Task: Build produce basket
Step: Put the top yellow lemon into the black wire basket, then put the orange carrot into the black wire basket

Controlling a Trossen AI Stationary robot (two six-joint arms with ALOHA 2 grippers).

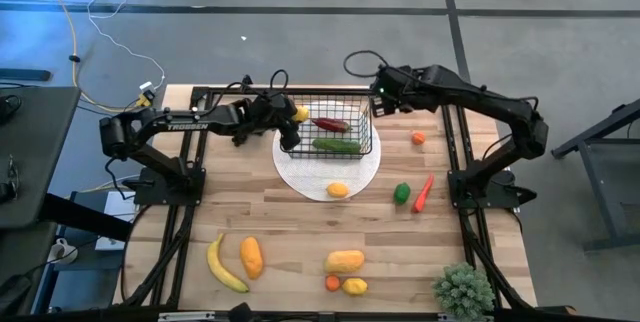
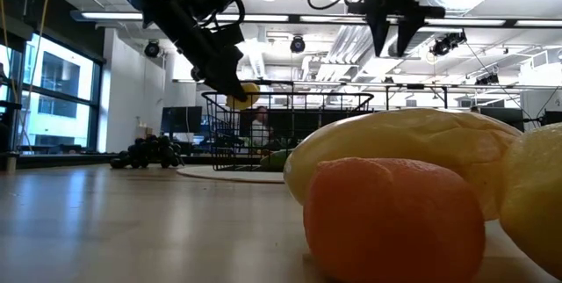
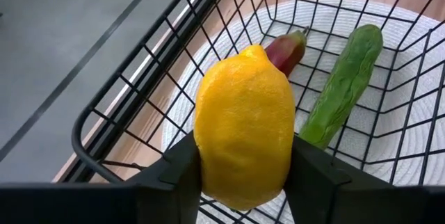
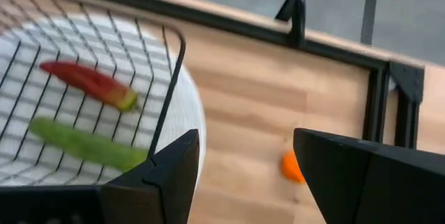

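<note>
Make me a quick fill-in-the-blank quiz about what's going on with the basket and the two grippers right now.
1. The left gripper holds a yellow ____ over the basket.
2. Inside the basket lie a red chili and a green ____.
3. The basket stands on a flat white ____.
4. The right gripper, with nothing between its fingers, hovers by the basket's corner with its jaws ____.

Missing words: lemon; cucumber; disc; open

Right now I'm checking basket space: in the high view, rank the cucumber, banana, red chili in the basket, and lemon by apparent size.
1. banana
2. cucumber
3. red chili
4. lemon, partly hidden by the left gripper, so unsure.
</note>
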